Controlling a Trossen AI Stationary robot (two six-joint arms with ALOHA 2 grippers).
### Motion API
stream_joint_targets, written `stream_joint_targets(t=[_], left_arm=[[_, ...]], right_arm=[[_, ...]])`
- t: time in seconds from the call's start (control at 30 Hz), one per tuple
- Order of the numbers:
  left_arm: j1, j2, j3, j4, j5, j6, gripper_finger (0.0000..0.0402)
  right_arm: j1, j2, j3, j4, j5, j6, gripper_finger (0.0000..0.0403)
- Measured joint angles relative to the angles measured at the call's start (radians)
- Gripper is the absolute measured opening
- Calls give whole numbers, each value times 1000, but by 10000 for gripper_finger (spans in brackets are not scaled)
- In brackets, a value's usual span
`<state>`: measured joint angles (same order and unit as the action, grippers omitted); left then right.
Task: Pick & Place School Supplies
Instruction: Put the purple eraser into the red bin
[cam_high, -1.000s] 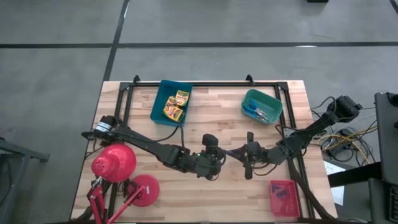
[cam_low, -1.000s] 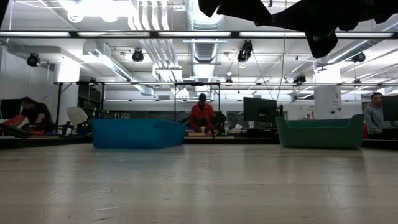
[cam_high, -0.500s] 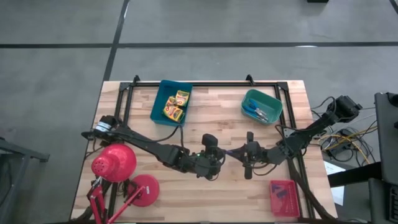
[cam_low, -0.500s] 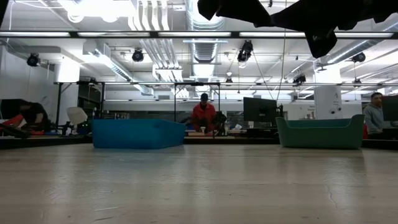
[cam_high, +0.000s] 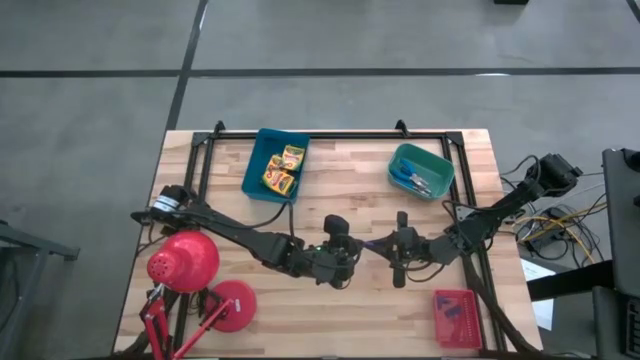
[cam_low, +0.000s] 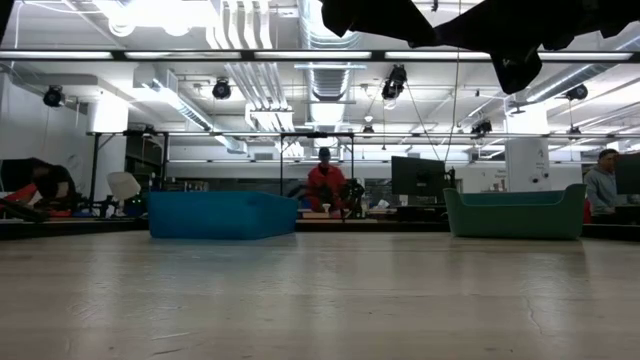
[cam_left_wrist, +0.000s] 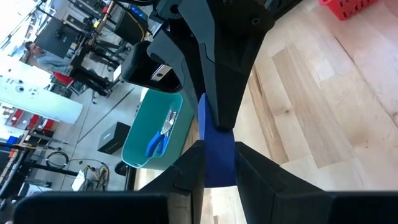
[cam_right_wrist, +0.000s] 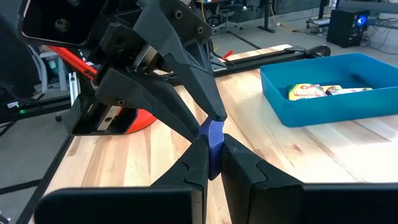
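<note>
Purple stick (cam_right_wrist: 213, 144) sits pinched between both my grippers above mid-table: right gripper (cam_right_wrist: 211, 163) fingers squeeze one end, left gripper (cam_left_wrist: 217, 163) fingers clamp the other. Farther off, crayon boxes (cam_high: 281, 168) lie in the blue tray (cam_high: 256, 165), scissors (cam_high: 412, 181) in the teal tray (cam_high: 440, 167).

Crayon boxes (cam_high: 282, 169) in blue tray (cam_high: 254, 170), seemingly.
</note>
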<state>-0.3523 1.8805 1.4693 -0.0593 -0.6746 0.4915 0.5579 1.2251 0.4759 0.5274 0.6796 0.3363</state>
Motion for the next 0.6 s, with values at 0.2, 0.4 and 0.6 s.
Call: stream_joint_targets(t=[0.2,0.4,0.6], left_arm=[[0,0,0,0,0,-1,81],[0,0,0,0,-5,153,81],[0,0,0,0,3,109,81]], right_arm=[[0,0,0,0,0,0,23],[0,0,0,2,0,-5,23],[0,0,0,2,0,-7,23]])
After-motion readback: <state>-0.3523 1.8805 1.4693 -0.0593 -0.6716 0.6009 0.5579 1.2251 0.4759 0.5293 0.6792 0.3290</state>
